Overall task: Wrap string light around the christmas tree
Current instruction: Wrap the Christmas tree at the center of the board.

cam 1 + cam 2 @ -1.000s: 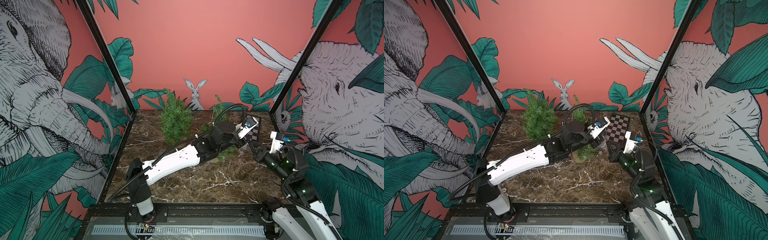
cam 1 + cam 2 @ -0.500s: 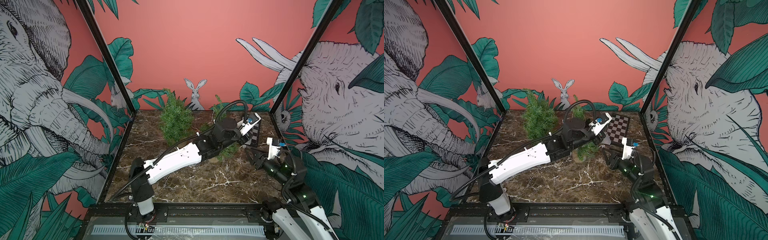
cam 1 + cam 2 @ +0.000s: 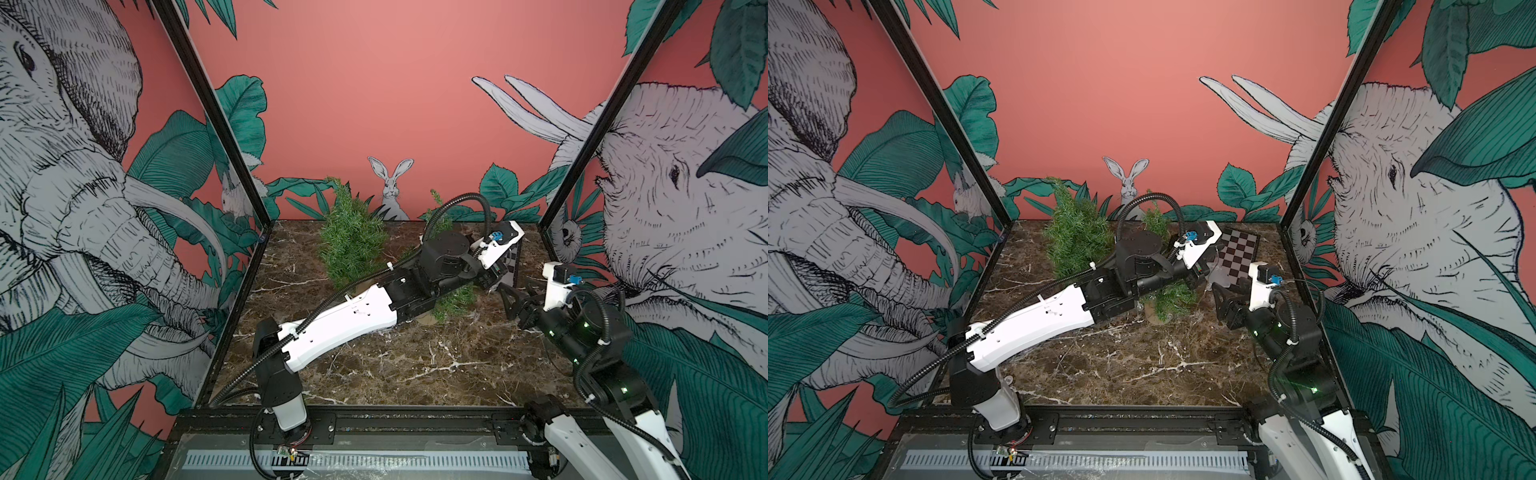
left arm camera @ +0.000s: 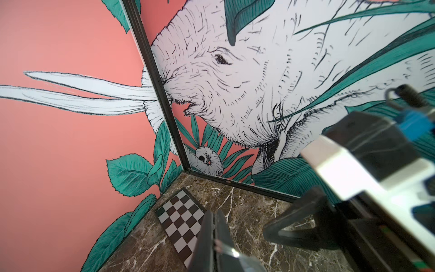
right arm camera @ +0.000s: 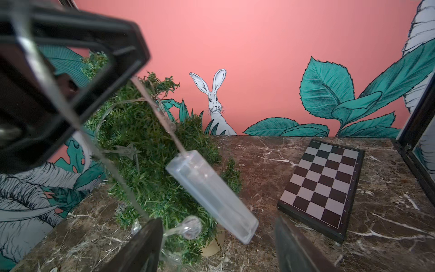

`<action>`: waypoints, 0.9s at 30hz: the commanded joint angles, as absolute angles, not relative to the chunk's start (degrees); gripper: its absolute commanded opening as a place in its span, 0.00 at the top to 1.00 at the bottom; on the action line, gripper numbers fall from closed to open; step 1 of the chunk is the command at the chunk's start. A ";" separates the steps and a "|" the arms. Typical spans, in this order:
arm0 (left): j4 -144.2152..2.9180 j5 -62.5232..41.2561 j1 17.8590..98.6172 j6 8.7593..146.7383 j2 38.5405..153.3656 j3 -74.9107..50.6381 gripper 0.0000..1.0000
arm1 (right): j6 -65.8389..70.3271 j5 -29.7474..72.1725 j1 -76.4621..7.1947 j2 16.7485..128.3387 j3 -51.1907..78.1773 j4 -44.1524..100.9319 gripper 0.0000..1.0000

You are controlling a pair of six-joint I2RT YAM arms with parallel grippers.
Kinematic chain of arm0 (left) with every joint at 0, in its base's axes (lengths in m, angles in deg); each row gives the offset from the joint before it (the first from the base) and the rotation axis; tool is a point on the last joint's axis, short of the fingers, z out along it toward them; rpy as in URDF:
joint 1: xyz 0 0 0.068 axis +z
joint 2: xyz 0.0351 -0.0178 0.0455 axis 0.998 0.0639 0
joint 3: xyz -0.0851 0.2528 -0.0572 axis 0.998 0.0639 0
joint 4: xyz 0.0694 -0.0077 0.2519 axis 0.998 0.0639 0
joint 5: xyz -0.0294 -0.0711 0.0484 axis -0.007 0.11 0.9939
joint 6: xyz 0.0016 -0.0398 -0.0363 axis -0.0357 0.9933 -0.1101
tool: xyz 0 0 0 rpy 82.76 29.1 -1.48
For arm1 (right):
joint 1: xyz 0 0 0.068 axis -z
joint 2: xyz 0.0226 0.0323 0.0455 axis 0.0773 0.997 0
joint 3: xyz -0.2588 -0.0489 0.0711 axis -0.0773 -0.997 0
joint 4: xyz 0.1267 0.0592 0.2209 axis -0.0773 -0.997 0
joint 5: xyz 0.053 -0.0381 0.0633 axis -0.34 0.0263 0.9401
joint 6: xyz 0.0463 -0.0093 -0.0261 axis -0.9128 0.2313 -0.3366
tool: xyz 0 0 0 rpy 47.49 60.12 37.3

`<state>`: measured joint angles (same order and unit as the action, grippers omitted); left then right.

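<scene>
While the marble table [image 3: 415, 365] carries two trees, the task's one is the small tree [image 5: 150, 150] mid-table, beside the chessboard [image 5: 322, 183], already draped with loops of string light [image 5: 150, 99]. The left gripper [image 5: 131, 77], clenched on the wire, hangs above the tree, so the clear battery box [image 5: 211, 195] dangles from it against the foliage, probably to keep the line taut for another turn. The right gripper [image 5: 219, 245], jaws spread and empty, sits just below the box, seemingly ready to take it.
</scene>
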<state>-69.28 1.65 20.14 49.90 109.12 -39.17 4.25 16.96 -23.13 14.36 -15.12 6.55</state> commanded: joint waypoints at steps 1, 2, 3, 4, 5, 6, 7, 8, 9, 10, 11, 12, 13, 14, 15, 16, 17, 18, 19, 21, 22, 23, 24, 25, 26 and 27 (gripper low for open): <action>-71.90 -0.52 19.89 50.68 105.34 -41.62 1.00 | 6.61 14.62 -23.05 12.37 -13.73 9.82 0.25; -71.89 -0.48 19.86 50.92 105.29 -42.28 1.00 | 6.62 14.74 -23.01 11.53 -13.53 10.01 0.25; -71.82 -0.51 19.86 51.24 105.34 -42.99 1.00 | 6.62 15.10 -23.03 10.95 -13.43 10.06 0.24; -71.74 -0.73 19.84 51.83 105.51 -44.08 1.00 | 6.71 15.65 -23.04 10.16 -13.34 10.04 0.24; -71.52 -1.31 19.85 52.29 105.72 -45.19 1.00 | 6.63 15.91 -22.99 9.50 -13.32 9.88 0.23; -71.35 -2.05 19.89 52.70 105.89 -46.17 1.00 | 6.62 16.06 -23.05 8.88 -13.37 9.49 0.23; -71.21 -2.81 19.80 53.24 106.11 -47.31 1.00 | 6.49 16.19 -22.98 8.14 -13.38 9.06 0.22; -71.12 -3.37 19.76 53.68 106.42 -48.64 1.00 | 6.49 16.47 -22.98 7.48 -13.49 8.68 0.22; -70.94 -3.88 19.62 53.99 106.62 -49.71 1.00 | 6.53 16.63 -23.00 6.83 -13.66 8.33 0.21; -70.95 -4.40 19.45 54.06 106.88 -51.01 1.00 | 6.59 16.85 -23.05 6.13 -13.98 8.01 0.19; -70.98 -4.92 19.34 53.94 107.00 -52.31 1.00 | 6.45 16.81 -23.00 5.31 -14.31 7.79 0.17; -70.67 -5.42 19.21 53.25 107.15 -53.51 1.00 | 6.38 16.81 -23.02 4.70 -14.68 7.77 0.15; -69.90 -5.41 19.10 52.17 107.22 -55.19 1.00 | 6.18 16.94 -22.98 4.08 -15.11 7.92 0.14; -68.99 -4.95 18.95 51.30 107.27 -56.92 1.00 | 6.00 17.09 -22.99 3.60 -15.36 7.94 0.13; -68.36 -4.59 18.88 50.54 107.24 -58.36 1.00 | 5.88 17.50 -23.02 3.33 -15.38 7.83 0.13; -67.48 -4.19 18.92 49.39 107.18 -59.87 1.00 | 5.84 18.16 -23.01 3.07 -15.56 7.84 0.13; -66.94 -3.72 18.88 48.58 106.94 -61.06 1.00 | 5.83 18.97 -23.01 3.01 -15.62 7.90 0.13; -66.61 -3.44 18.87 48.06 106.69 -61.68 1.00 | 5.79 19.66 -23.05 2.90 -15.79 8.14 0.13; -66.35 -3.26 18.90 47.24 106.05 -62.07 1.00 | 5.66 20.25 -23.02 2.96 -15.84 8.60 0.13; -66.44 -2.20 18.79 45.68 104.60 -62.08 1.00 | 5.56 21.33 -23.01 3.33 -15.98 9.17 0.13; -66.51 -1.23 18.84 45.10 103.86 -62.03 1.00 | 5.56 21.71 -22.98 3.66 -15.98 9.54 0.13; -66.77 -0.11 18.84 44.27 103.09 -62.07 1.00 | 5.48 22.08 -23.00 4.03 -15.95 9.87 0.12; -66.97 1.03 18.82 43.35 102.45 -62.08 1.00 | 5.43 22.71 -23.01 4.43 -15.98 10.23 0.12; -67.15 2.58 18.84 42.36 101.71 -62.08 1.00 | 5.30 23.41 -22.99 4.93 -16.02 10.66 0.12; -67.64 5.05 18.83 41.52 101.12 -62.14 1.00 | 5.04 24.30 -23.02 5.39 -16.08 11.22 0.12; -67.84 7.47 18.83 40.86 100.61 -62.39 1.00 | 4.80 24.99 -23.03 5.79 -16.15 11.78 0.12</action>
<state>-66.61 1.37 19.12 45.13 104.36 -60.74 5.45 21.81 -23.13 4.72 -15.86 7.43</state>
